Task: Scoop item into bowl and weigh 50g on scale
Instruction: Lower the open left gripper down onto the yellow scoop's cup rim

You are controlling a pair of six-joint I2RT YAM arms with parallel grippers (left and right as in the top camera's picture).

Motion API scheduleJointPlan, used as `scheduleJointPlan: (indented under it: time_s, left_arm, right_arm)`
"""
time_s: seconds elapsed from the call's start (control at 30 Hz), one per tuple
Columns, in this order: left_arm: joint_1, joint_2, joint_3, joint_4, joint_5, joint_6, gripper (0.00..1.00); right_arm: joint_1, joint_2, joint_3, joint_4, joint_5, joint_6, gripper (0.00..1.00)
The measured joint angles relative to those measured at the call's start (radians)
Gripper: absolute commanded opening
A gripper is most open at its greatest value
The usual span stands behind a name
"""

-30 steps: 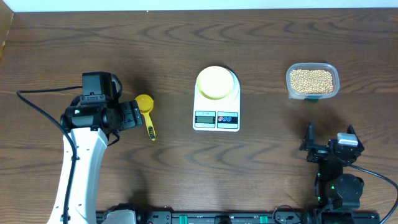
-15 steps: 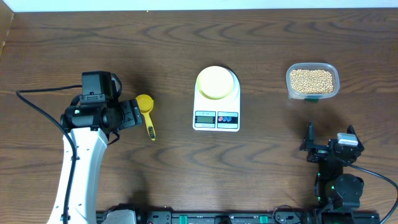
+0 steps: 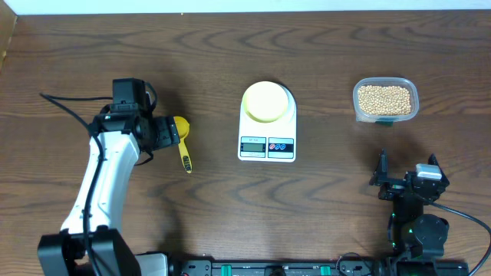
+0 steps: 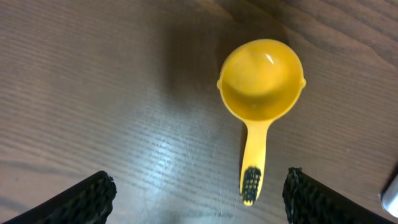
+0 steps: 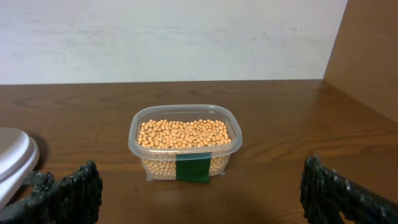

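Observation:
The beans [image 3: 385,97] fill a clear plastic container at the right rear; in the right wrist view the beans [image 5: 184,133] lie straight ahead. A pale-yellow bowl [image 3: 267,100] stands on the white scale [image 3: 267,146] at the table's centre. A yellow scoop [image 3: 183,142] lies left of the scale, cup up and empty. My left gripper [image 3: 169,136] hovers open at the scoop's left side; from the left wrist, the scoop [image 4: 261,81] has its handle end between the fingers, nearer the right one. My right gripper [image 3: 407,172] is open near the front edge, empty.
The clear container [image 5: 185,158] carries a green label on its near side. The scale's white edge [image 5: 12,155] shows at the left of the right wrist view. A wooden side wall [image 5: 373,56] rises at the right. Dark wood table [image 3: 322,207] all round.
My left arm has swung a little back and to the right, bringing its open gripper closer over the yellow scoop. The right arm, scale, bowl and container have not moved.

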Motion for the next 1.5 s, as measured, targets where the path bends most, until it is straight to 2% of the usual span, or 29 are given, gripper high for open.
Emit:
scheduleJointPlan:
  time_s: [0.4,1.2,1.5]
  left_arm:
    - [0.0,0.091,0.041,0.064,0.0,0.0,0.88]
    - [0.002,0.21,0.069,0.076,0.034,0.008,0.88]
    - [0.04,0.23,0.069,0.091,0.034,0.009,0.88]
  right_arm:
    - [0.0,0.0,0.0,0.0,0.0,0.0,0.99]
    - [0.0,0.0,0.0,0.0,0.0,0.0,0.99]
    - [0.0,0.0,0.0,0.0,0.0,0.0,0.99]
